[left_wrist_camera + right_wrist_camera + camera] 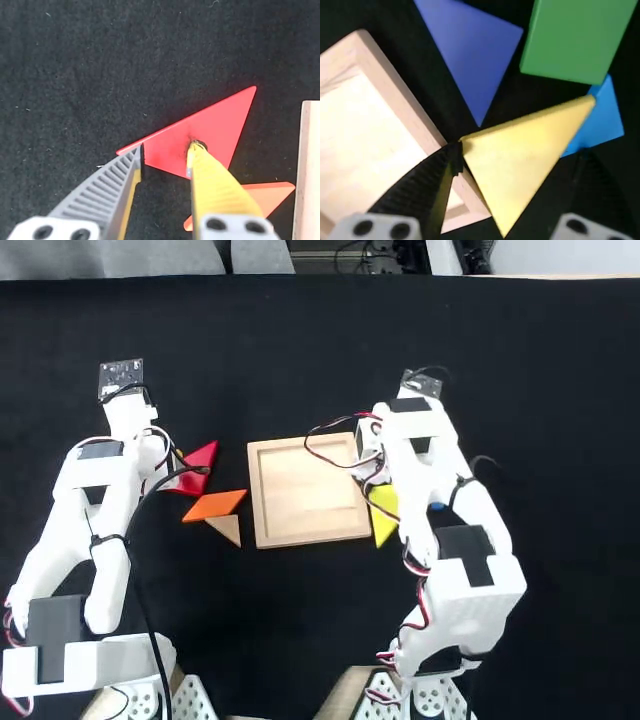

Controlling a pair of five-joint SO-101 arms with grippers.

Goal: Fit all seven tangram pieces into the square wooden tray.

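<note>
1. The square pale-wood tray (256, 502) lies flat in the middle of the black tabletop (300, 340), between the two arms. Its recess holds no piece yet (so, we judge, all seven are still to be placed).
2. The large yellow triangle (520, 165) sits between the black fingers (420, 190) of the right gripper (517, 157), which we read as open around it. It lies just beside the tray's rim, presumably to be carried over the lip and lowered in.
3. Close by the yellow piece we see a dark blue triangle (470, 50), a green slab-like piece (575, 37) and a light blue piece (607, 117). They are bunched together off the tray's right side, within that arm's reach.
4. On the tray's other side, the large red triangle (200, 135) lies flat on the tabletop. The left gripper (167, 150) stands over it with its jaws apart and holds nothing. The grey finger (120, 180) is at one edge and the yellow fingertip (197, 150) is over the red face (a stance for pinching a thin, flat piece, we think).
5. An orange flat piece (213, 504) and a small tan wooden triangle (226, 529) lie near the tray's left rim, the tan one nearly touching it.
</note>
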